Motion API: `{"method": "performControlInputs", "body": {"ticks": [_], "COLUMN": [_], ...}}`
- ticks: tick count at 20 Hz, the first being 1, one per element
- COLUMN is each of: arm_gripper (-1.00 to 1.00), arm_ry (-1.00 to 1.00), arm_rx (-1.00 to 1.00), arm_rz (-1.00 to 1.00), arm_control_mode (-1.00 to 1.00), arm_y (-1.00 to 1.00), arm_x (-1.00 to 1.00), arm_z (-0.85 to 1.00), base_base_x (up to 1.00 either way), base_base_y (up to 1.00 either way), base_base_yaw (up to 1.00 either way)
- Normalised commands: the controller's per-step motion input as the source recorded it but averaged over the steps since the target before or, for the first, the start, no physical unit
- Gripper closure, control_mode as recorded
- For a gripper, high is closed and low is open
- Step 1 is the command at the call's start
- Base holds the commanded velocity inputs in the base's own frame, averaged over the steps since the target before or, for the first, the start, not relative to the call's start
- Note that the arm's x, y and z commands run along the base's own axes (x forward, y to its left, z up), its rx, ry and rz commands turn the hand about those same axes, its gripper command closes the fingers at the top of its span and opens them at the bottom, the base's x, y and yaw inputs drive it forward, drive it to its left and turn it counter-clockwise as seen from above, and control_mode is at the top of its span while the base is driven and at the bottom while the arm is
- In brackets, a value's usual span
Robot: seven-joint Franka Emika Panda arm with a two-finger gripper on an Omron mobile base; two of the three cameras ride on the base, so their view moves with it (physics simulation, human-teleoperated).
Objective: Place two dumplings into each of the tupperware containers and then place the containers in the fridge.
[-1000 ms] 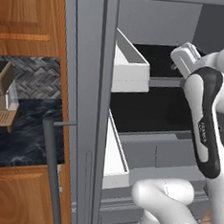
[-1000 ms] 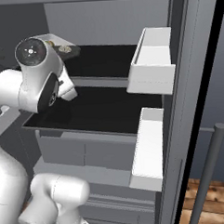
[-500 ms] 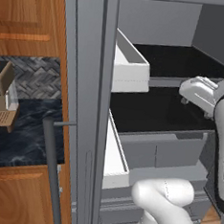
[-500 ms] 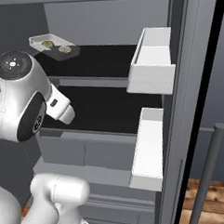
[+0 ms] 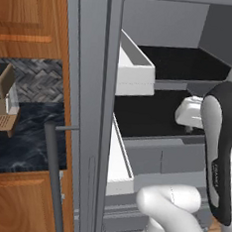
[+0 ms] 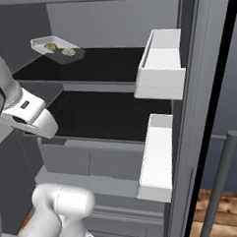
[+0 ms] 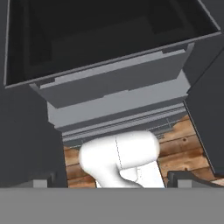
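1. In the left base view our arm rises at the lower right, its dark-sleeved upper link upright at the right edge, with the white hand just in front of the fridge's (image 5: 151,131) lower shelf.
2. In the right base view the hand sits at the left edge, level with the front lip of that lower shelf, angled downward.
3. The gripper (image 7: 112,183) looks down past the drawer fronts to the wooden floor (image 7: 183,148); its two finger tips (image 7: 40,183) stand far apart at the bottom corners of the hand view, jaws wide open with nothing between them.
4. Left of the fridge in the left base view we see a wooden cabinet (image 5: 26,25) above a dark marbled counter (image 5: 21,144), and the door's upright grey handle bar (image 5: 53,177).
5. Two white door bins (image 6: 159,64) hang on the open door, one above the other; both are empty.
6. One tupperware container (image 6: 56,48) rests on the upper shelf, far back at the left in the right base view, well apart from the hand.
7. Two dumplings (image 6: 51,46) lie side by side in it.
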Motion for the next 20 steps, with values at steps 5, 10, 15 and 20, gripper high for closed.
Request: {"method": "performControlInputs", "body": {"ticks": [5, 10, 15, 20], "arm_gripper": [-1.0, -1.0, -1.0, -1.0], "arm_ry": [0.14, 0.0, 0.0, 0.0], "arm_rx": [-0.17, 0.01, 0.0, 0.0], "arm_rz": [0.12, 0.05, 0.0, 0.02], "arm_control_mode": [-1.0, -1.0, -1.0, -1.0], "arm_y": [-0.31, -0.2, 0.0, 0.0], "arm_x": [-0.05, -0.01, 0.0, -0.12], "arm_z": [-0.3, -0.33, -0.06, 0.0], "base_base_x": [0.0, 0.0, 0.0, 0.0], "base_base_y": [0.0, 0.0, 0.0, 0.0], "base_base_yaw": [0.0, 0.0, 0.0, 0.0]}}
